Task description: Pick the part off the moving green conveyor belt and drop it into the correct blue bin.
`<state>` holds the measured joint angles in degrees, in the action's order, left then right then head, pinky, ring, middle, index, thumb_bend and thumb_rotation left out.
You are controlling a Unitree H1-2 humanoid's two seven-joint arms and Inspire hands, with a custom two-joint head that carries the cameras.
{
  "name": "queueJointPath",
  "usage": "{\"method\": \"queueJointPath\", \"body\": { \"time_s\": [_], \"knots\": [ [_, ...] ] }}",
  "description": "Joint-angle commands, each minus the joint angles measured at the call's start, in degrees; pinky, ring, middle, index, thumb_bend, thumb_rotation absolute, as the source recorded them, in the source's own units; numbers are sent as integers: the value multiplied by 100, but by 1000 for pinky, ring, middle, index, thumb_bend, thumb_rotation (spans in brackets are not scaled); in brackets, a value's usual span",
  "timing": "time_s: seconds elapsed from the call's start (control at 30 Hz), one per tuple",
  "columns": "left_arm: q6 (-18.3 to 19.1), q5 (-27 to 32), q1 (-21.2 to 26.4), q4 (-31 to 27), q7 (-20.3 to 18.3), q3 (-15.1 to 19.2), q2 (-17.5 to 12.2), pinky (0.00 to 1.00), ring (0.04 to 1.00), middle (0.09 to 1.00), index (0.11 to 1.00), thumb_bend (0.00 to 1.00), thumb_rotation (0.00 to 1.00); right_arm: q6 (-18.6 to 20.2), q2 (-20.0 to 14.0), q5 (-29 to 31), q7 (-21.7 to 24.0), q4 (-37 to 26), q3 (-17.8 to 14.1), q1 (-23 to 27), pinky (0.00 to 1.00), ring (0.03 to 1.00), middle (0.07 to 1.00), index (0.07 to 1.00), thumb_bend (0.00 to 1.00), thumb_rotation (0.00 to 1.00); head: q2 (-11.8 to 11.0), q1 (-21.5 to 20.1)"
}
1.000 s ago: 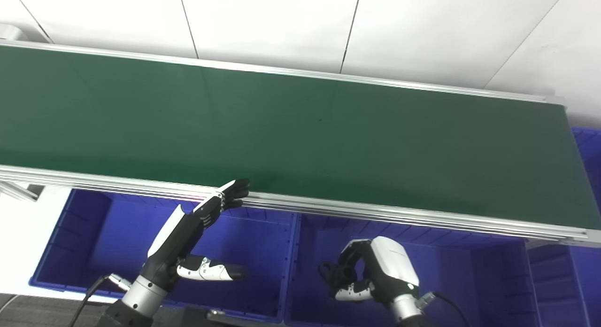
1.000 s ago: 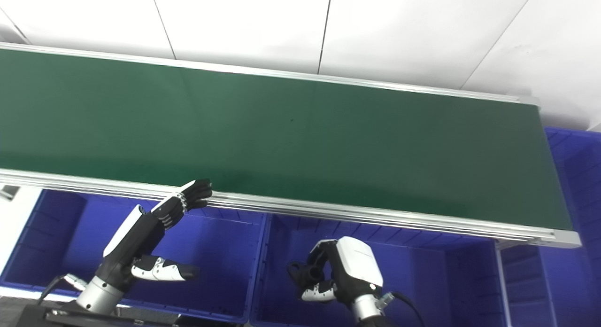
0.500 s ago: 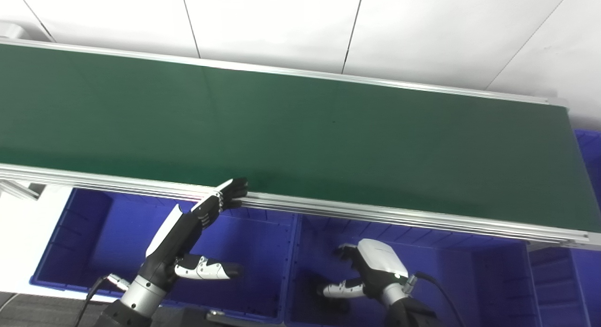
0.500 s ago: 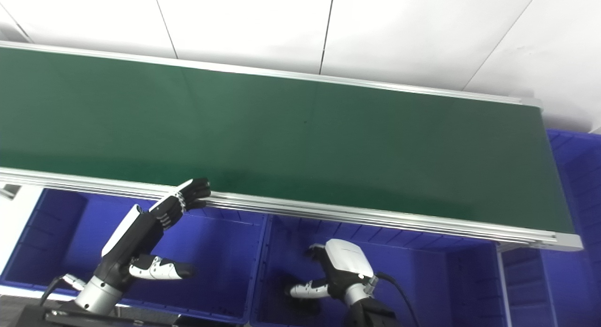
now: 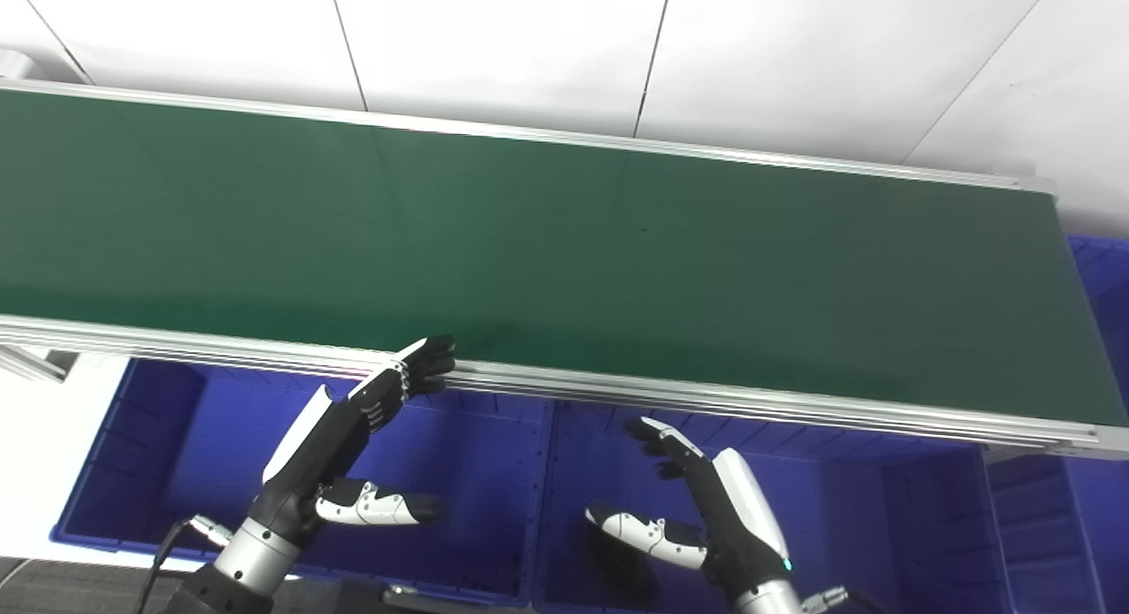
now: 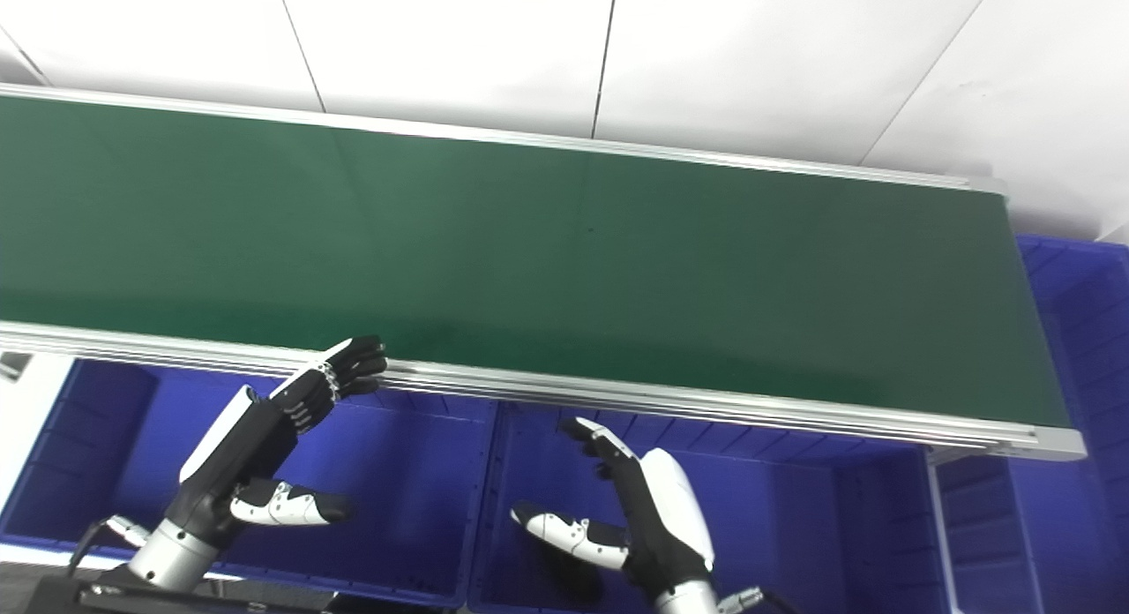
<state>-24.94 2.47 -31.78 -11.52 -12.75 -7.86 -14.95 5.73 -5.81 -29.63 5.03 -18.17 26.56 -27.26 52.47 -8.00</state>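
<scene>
The green conveyor belt (image 5: 564,252) carries no part that I can see. My right hand (image 5: 706,517) is open above the middle blue bin (image 5: 882,526), fingers stretched toward the belt's front rail and thumb out to the left. Below that thumb a dark shape (image 5: 624,568) lies on the bin floor; whether it is the part or a shadow is unclear. My left hand (image 5: 353,438) is open and empty over the left blue bin (image 5: 176,446), its fingertips at the front rail.
The belt's aluminium front rail (image 5: 794,411) runs just above both bins. A third blue bin (image 5: 1098,270) stands past the belt's right end. White wall panels (image 5: 529,49) rise behind the belt. A white surface (image 5: 35,455) lies left of the left bin.
My right hand was shut on a dark thing, turned palm down into the middle bin, and has since opened and risen. The left hand has barely moved. The camera shifted slightly.
</scene>
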Motion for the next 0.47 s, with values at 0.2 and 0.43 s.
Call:
{"method": "queueJointPath", "body": {
  "time_s": [0.2,0.43],
  "knots": [
    [-198,107,25,-20,-322,234,63,843,888,915,904,734,481,-1873,326,449,-745,1069,212,29,710,789,832,870,720,541,-89,-99],
    [-198,159,84,73,-555,402,148,831,879,910,899,730,470,-2351,420,422,-999,1654,105,203,732,813,858,893,719,511,-165,-178]
  ]
}}
